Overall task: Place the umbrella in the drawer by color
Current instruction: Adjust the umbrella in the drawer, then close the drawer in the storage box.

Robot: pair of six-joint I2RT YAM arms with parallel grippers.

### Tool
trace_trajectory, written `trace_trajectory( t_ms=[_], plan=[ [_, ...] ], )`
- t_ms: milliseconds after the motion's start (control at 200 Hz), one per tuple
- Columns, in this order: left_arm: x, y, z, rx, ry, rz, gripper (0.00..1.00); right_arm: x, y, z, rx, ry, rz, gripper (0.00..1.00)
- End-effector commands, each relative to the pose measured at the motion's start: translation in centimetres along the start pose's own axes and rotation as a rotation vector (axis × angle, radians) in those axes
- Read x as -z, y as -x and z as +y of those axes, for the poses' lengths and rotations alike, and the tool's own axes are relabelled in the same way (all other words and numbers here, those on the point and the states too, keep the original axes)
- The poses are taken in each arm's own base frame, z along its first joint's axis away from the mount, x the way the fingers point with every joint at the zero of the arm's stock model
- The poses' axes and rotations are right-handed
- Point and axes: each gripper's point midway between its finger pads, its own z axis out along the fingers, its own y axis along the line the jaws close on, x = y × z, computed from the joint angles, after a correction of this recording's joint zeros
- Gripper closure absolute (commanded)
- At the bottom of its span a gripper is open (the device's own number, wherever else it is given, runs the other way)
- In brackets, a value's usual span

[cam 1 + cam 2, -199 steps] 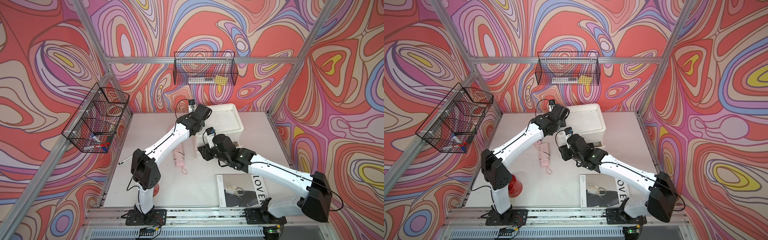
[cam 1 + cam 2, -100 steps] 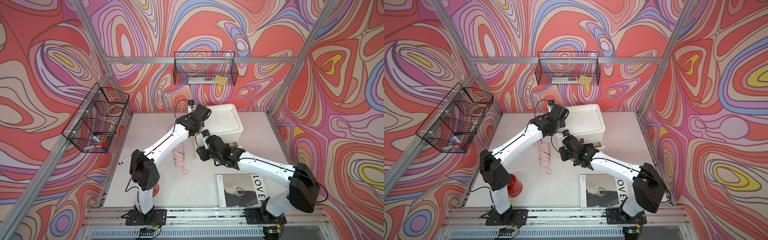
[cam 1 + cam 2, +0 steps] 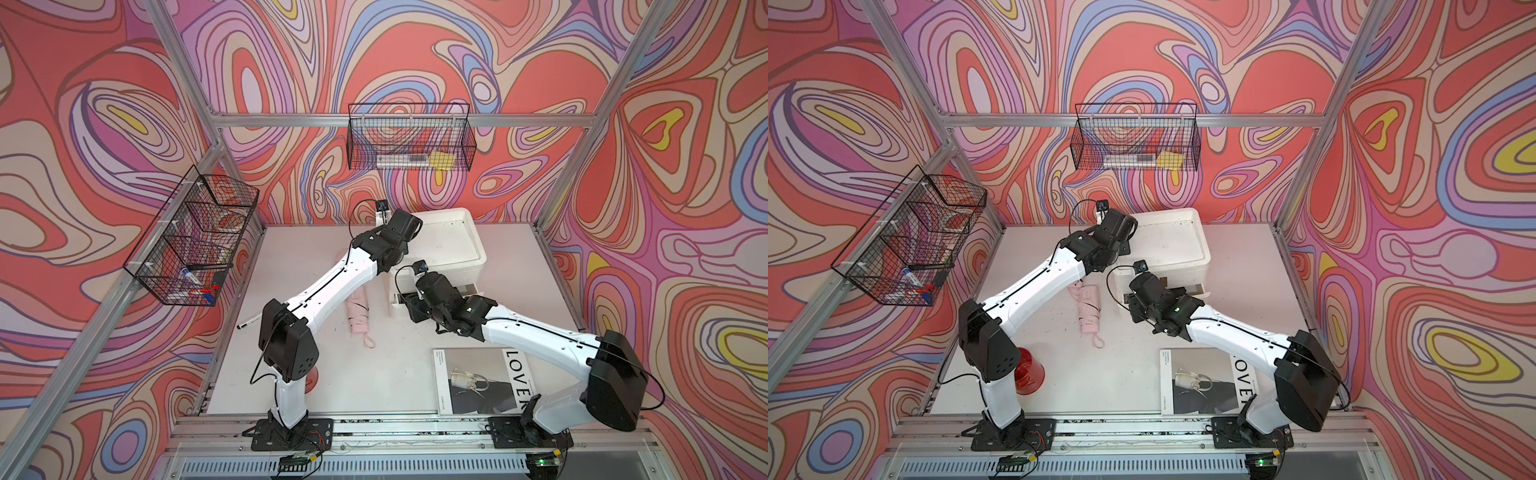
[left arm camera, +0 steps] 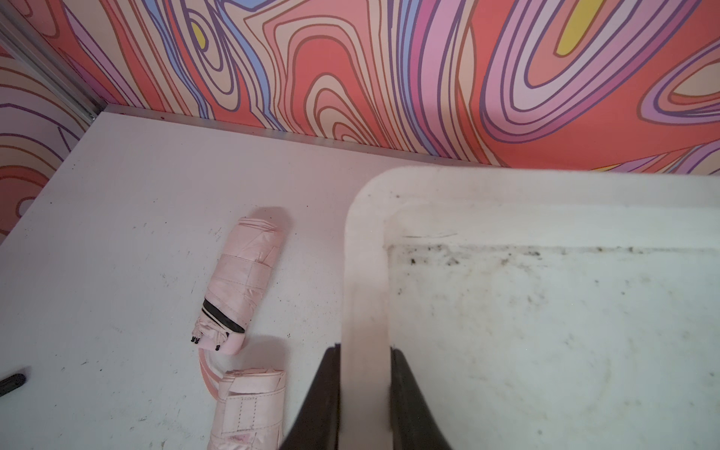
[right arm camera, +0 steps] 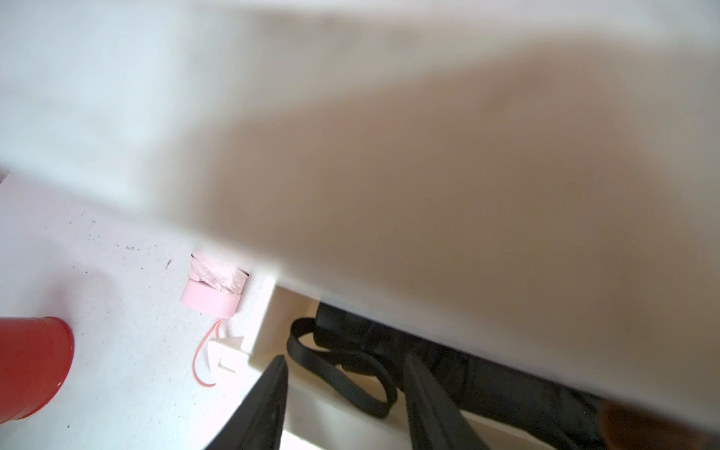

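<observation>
A: Where is there room on the tabletop (image 3: 374,386)?
B: Bare surface runs down the middle to the front edge, and along the right edge beside the drawer unit (image 3: 478,262), which stands at the back edge. A magazine (image 3: 482,380) sits at the front edge, and a red cup (image 3: 1030,374) stands near the front left corner.
A: The umbrellas?
B: One pink umbrella (image 3: 359,311) lies just left of the unit. A second pink umbrella (image 4: 237,280) lies beyond it, toward the back edge.
A: Pincers?
B: The left pincer (image 4: 364,348) is clamped on the unit's top rim. The right pincer (image 5: 345,360) stands part-way apart at the pulled-out drawer (image 3: 397,309), where a black strapped item (image 5: 343,327) lies. Whether it grips anything, I cannot tell.
</observation>
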Motion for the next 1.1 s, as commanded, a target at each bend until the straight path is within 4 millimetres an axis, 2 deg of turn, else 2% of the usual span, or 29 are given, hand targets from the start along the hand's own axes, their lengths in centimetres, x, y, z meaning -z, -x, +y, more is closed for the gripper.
trace_trajectory(
  t_ms=[0, 115, 245, 436, 586, 726, 986, 1097],
  plan=[
    [0.5, -2.3, 1.2, -0.001, 0.006, 0.104, 1.00, 2.8, 0.8, 0.4, -0.040, 0.061, -0.032, 0.49],
    [0.6, -2.1, 1.3, 0.010, 0.006, 0.102, 1.00, 5.3, 1.3, 0.5, -0.101, 0.113, -0.083, 0.51],
    [0.7, -2.1, 1.3, 0.030, 0.007, 0.102, 1.00, 6.4, -0.7, -0.6, -0.194, 0.120, -0.094, 0.54],
    [0.7, -1.9, 1.5, 0.060, 0.021, 0.097, 1.00, 5.5, -4.7, -3.1, -0.326, 0.069, -0.123, 0.54],
    [0.7, -2.3, 1.5, 0.078, 0.031, 0.121, 1.00, 3.5, -5.6, -3.2, -0.342, 0.099, -0.202, 0.52],
    [0.4, -3.2, 1.3, 0.100, 0.029, 0.160, 1.00, 1.9, -3.8, -3.5, -0.320, 0.077, -0.339, 0.50],
    [0.4, -5.4, 0.1, 0.072, -0.031, 0.249, 1.00, -0.4, 2.0, -3.5, -0.282, -0.031, -0.525, 0.50],
    [0.6, -6.2, 0.2, 0.064, -0.045, 0.273, 1.00, -1.8, 3.1, -3.4, -0.251, -0.074, -0.536, 0.49]
  ],
)
